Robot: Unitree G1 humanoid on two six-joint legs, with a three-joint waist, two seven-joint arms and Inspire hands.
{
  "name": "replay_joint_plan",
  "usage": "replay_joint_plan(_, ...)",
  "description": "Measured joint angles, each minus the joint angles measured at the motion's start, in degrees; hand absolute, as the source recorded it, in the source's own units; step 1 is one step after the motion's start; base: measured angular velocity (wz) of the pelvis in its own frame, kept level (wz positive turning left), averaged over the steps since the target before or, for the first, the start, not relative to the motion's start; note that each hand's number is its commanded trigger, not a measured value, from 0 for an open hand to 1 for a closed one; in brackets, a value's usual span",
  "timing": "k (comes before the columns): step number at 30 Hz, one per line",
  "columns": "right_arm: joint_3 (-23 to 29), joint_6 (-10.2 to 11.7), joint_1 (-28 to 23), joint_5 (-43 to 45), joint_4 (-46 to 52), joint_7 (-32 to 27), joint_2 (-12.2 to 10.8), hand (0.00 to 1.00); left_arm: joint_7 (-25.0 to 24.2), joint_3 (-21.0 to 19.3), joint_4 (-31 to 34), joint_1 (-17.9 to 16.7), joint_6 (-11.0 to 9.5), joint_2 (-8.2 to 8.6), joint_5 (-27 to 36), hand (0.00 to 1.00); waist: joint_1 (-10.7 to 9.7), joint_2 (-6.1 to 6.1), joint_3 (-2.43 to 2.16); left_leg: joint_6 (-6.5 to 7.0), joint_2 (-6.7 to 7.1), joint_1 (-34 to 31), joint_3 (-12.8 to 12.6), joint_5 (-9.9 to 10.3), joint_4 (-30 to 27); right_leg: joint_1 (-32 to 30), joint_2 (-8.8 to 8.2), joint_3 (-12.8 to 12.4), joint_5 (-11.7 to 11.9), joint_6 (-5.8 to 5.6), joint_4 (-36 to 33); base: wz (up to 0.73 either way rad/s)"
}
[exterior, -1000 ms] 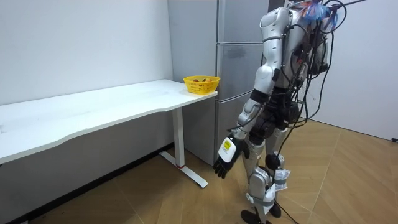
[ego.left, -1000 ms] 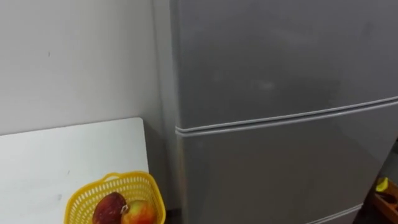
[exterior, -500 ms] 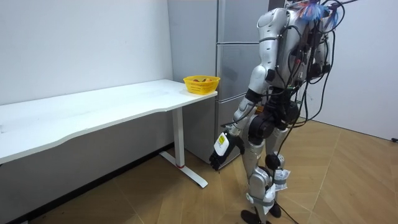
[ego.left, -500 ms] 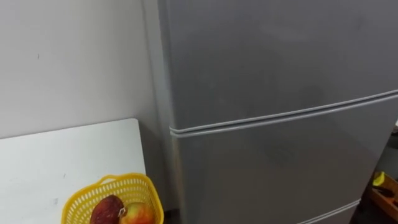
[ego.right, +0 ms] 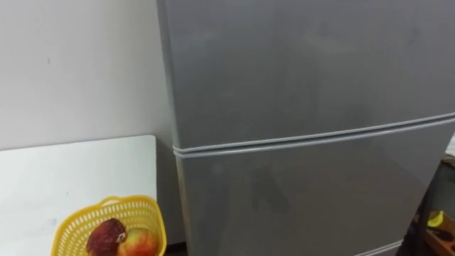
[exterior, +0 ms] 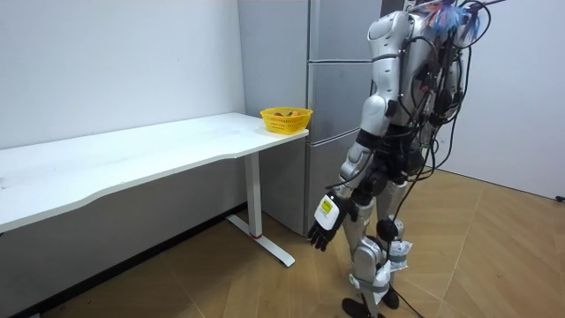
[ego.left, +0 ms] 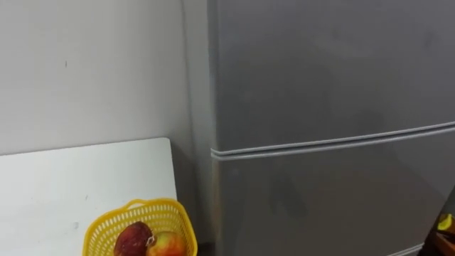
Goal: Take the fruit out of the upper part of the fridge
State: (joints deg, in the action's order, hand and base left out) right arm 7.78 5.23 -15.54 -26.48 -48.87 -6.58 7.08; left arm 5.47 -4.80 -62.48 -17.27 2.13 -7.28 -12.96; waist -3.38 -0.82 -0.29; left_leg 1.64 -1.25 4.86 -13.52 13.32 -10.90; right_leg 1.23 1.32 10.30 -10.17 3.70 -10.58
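Left hand (exterior: 325, 221) hangs low beside the robot's leg, fingers loosely spread and holding nothing. Above and beyond it stands the grey fridge (ego.left: 327, 185), its upper door (ego.left: 327, 64) closed. Higher than the hand, a yellow basket (ego.left: 106, 226) of fruit (ego.left: 135, 238) sits on the white table (ego.left: 71, 178).

Fridge (ego.left: 327, 85) close-up overhead; room view distant

We have swayed since half a second ago: in the middle of the room view our torso has drawn back to the right, and the low-hanging left hand (exterior: 325, 223) has swung right with it. Our head camera turned, so the fridge (ego.left: 327, 107) and basket (ego.left: 103, 229) now sit further right in the left eye view.
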Motion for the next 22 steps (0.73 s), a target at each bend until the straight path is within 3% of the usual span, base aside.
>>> replay_joint_plan(9,0.21,-1.47,-0.23,6.97,-10.15,3.82,0.01,0.00,-2.52,-2.08,-0.51,-0.45,0.72,0.22,-0.46,0.00,0.58,1.05,0.06,0.15,0.01,-0.30,1.04,0.27,0.50,0.05,-0.05,0.84,0.00,0.03,-0.31,0.04)
replay_joint_plan(14,0.07,-3.01,0.94,8.02,-16.44,7.11,0.05,0.00,-3.83,-4.62,-1.65,-0.33,2.70,0.20,-0.68,0.00,0.84,0.94,0.06,0.14,0.03,-0.13,1.34,0.26,0.13,0.49,-0.06,1.22,-0.05,0.07,-0.09,0.03)
replay_joint_plan(22,-0.43,-7.99,3.19,13.07,-23.51,8.45,0.47,0.00,-6.18,-4.63,-1.76,0.54,7.79,0.08,-1.23,0.00,2.14,0.11,0.22,0.17,0.35,1.02,2.34,0.27,0.75,1.81,-0.19,1.41,-0.39,-0.19,0.06,0.03)
